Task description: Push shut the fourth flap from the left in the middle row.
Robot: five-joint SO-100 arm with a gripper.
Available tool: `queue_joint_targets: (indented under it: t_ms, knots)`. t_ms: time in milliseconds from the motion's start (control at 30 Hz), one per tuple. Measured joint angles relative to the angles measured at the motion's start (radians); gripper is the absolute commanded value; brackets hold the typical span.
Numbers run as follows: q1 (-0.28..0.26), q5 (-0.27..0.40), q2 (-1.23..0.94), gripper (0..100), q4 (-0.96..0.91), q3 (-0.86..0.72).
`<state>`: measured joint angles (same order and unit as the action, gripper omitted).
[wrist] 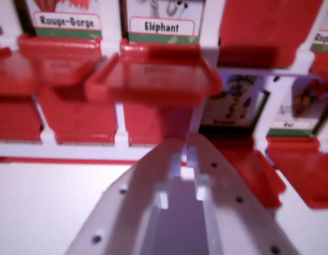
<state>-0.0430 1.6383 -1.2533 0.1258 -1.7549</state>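
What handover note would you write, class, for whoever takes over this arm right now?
Tool: jaws together, holding nothing, tips near the board's lower row; contact cannot be told.
Flaps: a jutting flap sticks out below the Eléphant label. On the wrist view's right, a lowered flap and its neighbour lie open, pictures showing.
Done: nothing visibly shut by the tool.
Left: confirm the target flap, then push it shut.

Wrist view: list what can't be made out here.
- Gripper: fingertips meet at a blurred point; open or shut cannot be told.
- Card beside the Eléphant card: hidden behind a raised red flap.
- Lower picture card: label too blurred to read.
- Board's row count: cut off by the frame edges.
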Motion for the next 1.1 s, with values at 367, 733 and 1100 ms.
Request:
queue_joint_targets:
  t_ms: [367, 733, 1100]
  knots:
    - [-0.015, -0.006, 0.077, 0, 0.000, 0.112]
    - [-0.026, -0.018, 0.078, 0, -0.020, 0.187]
    - [-0.026, -0.018, 0.078, 0, -0.052, 0.225]
